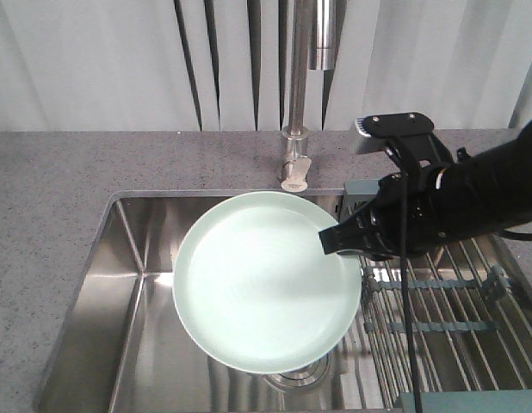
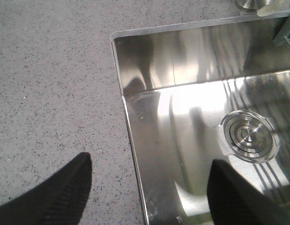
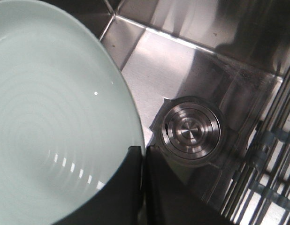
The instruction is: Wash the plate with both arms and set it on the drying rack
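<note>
Over the stainless-steel sink point(image 1: 133, 258), my right gripper point(image 1: 331, 242) pinches the round mint-green plate point(image 1: 257, 292) at three o'clock; racking it, I reckon, doesn't need my spread, empty left gripper point(image 2: 149, 164).

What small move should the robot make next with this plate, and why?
Probably carry the plate rightward with the right gripper, toward the drying rack. The right gripper pinches the plate's right edge alone, holding it over the sink near the faucet, while the left gripper hangs open and empty above the sink's left edge, well away from the plate.
</note>
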Available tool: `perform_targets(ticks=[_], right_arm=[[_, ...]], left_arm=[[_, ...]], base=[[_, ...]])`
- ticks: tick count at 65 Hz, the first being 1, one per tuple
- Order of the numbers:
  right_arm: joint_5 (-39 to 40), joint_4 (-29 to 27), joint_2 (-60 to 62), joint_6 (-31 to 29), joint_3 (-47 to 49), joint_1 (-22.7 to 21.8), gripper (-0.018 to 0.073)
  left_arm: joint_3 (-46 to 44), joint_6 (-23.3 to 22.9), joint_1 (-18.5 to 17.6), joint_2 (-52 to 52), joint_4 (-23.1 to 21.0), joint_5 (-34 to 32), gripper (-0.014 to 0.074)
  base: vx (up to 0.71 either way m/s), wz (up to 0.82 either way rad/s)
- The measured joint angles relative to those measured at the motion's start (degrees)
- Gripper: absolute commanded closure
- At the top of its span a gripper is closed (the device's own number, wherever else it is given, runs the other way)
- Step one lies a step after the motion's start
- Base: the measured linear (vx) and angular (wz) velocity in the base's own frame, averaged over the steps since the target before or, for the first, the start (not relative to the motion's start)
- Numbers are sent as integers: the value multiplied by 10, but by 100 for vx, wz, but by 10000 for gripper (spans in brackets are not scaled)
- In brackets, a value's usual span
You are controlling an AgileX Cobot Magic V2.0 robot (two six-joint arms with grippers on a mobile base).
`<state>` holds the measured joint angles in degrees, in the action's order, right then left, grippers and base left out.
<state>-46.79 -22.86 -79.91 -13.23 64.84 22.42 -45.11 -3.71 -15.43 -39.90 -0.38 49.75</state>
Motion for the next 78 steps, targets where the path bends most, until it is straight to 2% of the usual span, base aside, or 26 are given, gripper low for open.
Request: perform_targets(ticks=[19,44,54,66,78], right_arm=[[-5,1,-78,0,99,-10,561],[-20,5,-131,-5,166,-94,561],[-30,4,-125,-19,158,-128,561],[-12,-2,-70,-35,82,-160,561],[-12,13,-16,-44,21,-218,561]], left_arm=[[0,0,0,0,0,0,111],[0,0,0,0,0,0,111],[0,0,0,0,0,0,111],[0,0,0,0,0,0,111],[0,0,0,0,0,0,111]], base=[[0,0],[0,0],[0,0],[0,0],[0,0]])
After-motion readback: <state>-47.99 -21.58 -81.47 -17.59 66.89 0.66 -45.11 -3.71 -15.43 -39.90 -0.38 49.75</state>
